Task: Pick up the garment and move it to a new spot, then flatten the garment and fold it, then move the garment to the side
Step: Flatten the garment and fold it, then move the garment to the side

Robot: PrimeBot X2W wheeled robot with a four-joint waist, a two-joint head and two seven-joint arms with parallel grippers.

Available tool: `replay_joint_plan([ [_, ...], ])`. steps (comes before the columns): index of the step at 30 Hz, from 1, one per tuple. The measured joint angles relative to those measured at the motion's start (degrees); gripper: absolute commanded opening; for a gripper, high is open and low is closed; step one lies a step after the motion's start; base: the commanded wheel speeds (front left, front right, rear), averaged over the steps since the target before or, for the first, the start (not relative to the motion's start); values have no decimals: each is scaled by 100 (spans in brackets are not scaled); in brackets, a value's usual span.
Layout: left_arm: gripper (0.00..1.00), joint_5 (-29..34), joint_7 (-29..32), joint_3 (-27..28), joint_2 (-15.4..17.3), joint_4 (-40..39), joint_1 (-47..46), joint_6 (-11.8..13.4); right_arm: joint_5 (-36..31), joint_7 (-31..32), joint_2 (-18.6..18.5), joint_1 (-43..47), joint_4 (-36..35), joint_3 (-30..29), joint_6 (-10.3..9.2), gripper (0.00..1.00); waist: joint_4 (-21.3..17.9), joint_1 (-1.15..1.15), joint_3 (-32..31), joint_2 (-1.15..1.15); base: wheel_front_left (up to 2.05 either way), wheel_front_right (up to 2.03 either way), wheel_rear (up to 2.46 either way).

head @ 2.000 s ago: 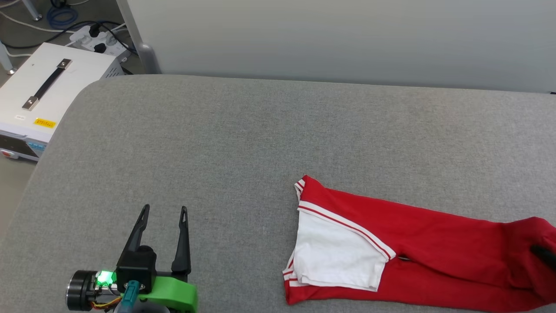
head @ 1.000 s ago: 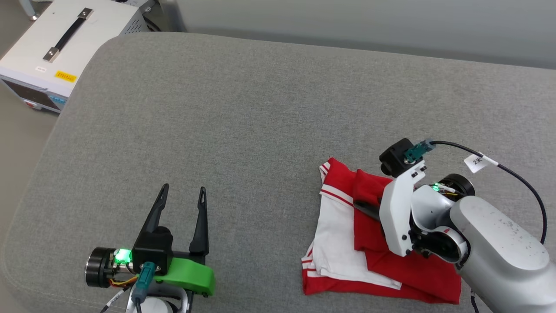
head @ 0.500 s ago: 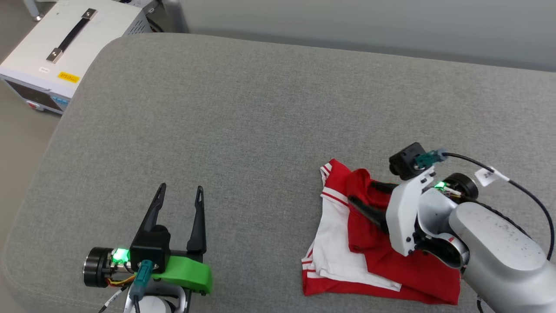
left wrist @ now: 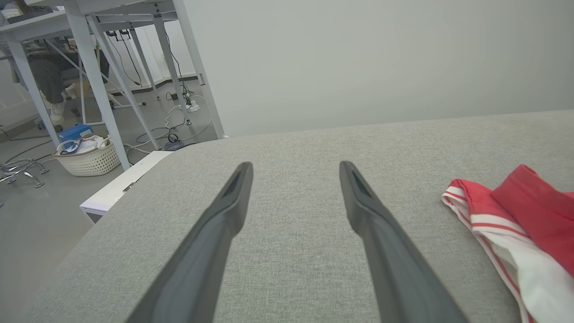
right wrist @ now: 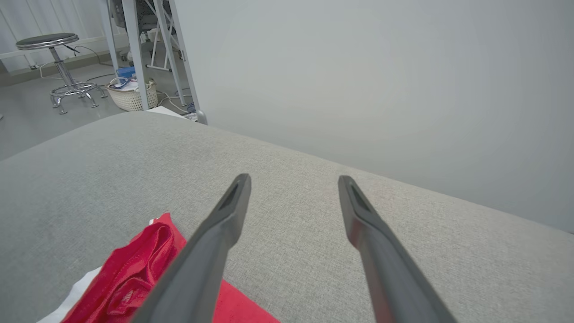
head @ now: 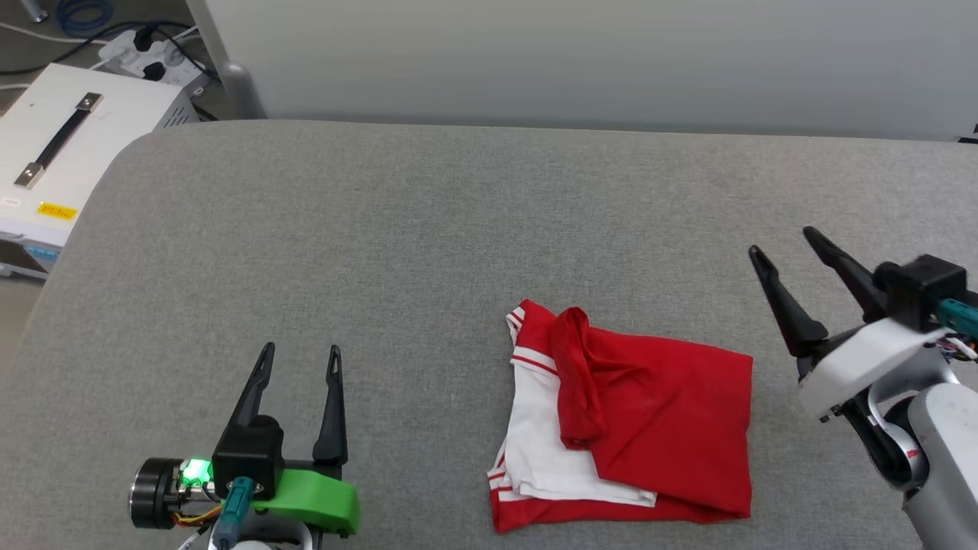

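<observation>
The garment (head: 642,412), a red shirt with a white sleeve and striped trim, lies folded into a rough square on the grey cushion (head: 428,229), its red end laid over the white sleeve. My right gripper (head: 781,241) hovers open to the right of it, holding nothing. My left gripper (head: 299,349) is open at the lower left, well clear of the cloth. In the left wrist view, the garment (left wrist: 520,224) shows at the right edge beyond the open left gripper (left wrist: 293,168). In the right wrist view, the garment (right wrist: 134,273) lies at the lower left beside the open right gripper (right wrist: 291,179).
A white equipment box (head: 53,160) with a black handle stands off the cushion's left edge, with a power strip and cables (head: 145,53) behind it. A pale wall panel (head: 581,61) runs along the far edge. Table legs, a basket (left wrist: 89,157) and a stool (right wrist: 58,67) stand on the floor.
My right gripper opened, let go of the red end it had carried over the sleeve, and drew back to the right. The head camera shifted. The left gripper stayed open.
</observation>
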Motion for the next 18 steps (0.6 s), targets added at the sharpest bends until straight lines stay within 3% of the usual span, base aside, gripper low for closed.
replay_joint_plan([
  [7,100,0,0,57,8,-118,137,14,-1156,-622,778,1029,-531,-1505,0,100,-233,0,-181,0,0,0,0],
  [10,100,0,0,77,8,-166,215,25,-1556,-702,1088,1458,-846,-1902,0,100,-291,0,-259,0,0,0,0],
  [18,100,0,0,126,9,-345,462,68,-1697,-723,1707,2425,-1292,-2384,0,100,-323,0,-402,0,0,0,0],
])
